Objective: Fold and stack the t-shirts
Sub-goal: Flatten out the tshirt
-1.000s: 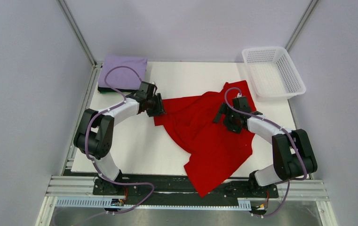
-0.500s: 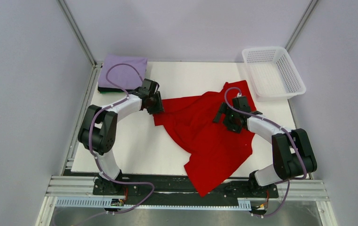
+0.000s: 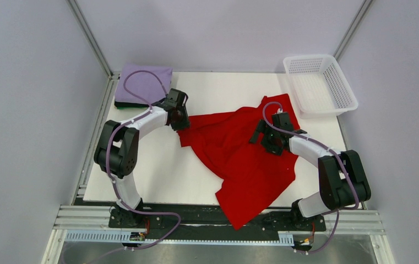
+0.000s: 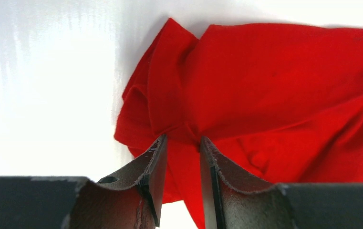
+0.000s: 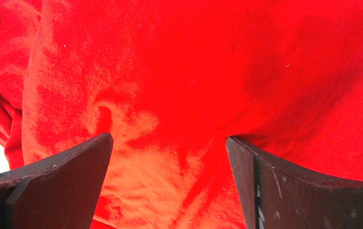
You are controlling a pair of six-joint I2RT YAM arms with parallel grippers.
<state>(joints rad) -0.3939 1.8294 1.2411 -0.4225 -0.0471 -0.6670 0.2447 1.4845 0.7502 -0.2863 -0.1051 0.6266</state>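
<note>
Two tees stacked, far left corner. Red tee unfolded: left gripper's jaws partly open over it, right gripper's spread.

Left wrist view: the bases of the left gripper run off the bottom edge. The red t-shirt is cut by the right edge.

Right wrist view: red cloth runs past the top, right and bottom edges. Contact between the right gripper and the cloth can be seen.

Top view: the left gripper's tips are largely masked by its wrist housing. The right arm covers part of the red t-shirt, and its collar cannot be made out. The dark t-shirt shows only as a thin edge under the lavender t-shirt; it is green.
</note>
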